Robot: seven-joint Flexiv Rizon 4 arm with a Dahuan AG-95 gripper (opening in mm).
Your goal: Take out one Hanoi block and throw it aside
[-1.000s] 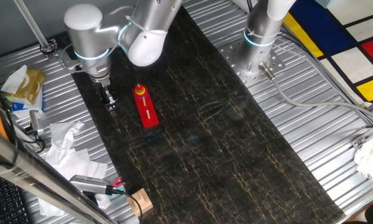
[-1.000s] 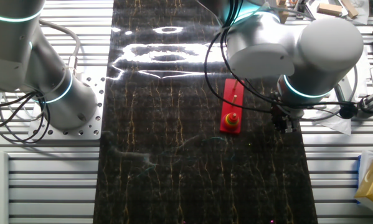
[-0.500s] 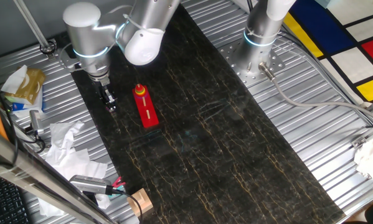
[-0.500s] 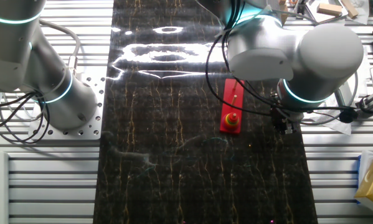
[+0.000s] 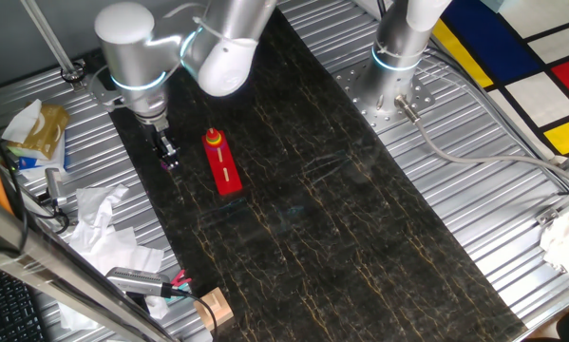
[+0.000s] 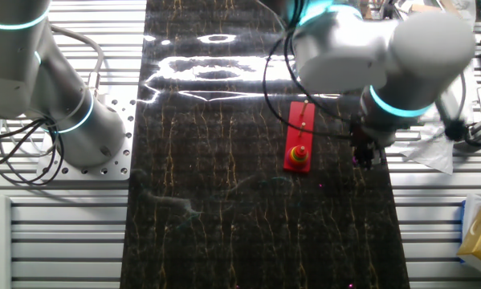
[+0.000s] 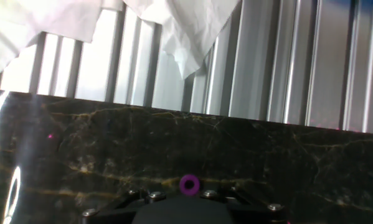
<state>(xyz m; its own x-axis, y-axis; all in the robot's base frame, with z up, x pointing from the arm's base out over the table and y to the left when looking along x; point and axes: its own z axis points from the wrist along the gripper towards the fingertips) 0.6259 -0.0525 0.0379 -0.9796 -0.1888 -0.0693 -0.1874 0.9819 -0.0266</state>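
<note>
Hanoi block (image 7: 188, 184), small and purple, looked pinched between the gripper (image 5: 169, 158) fingertips in the hand view, off its peg and over the dark mat (image 5: 360, 237) near the left edge, probably for throwing aside. Left to right in one fixed view: crumpled paper (image 5: 102, 223) on the slatted table (image 5: 474, 190), then the gripper, pointing straight down from a bent wrist, then just beside it the red Hanoi base (image 5: 224, 169) with remaining blocks stacked at its far end.
</note>
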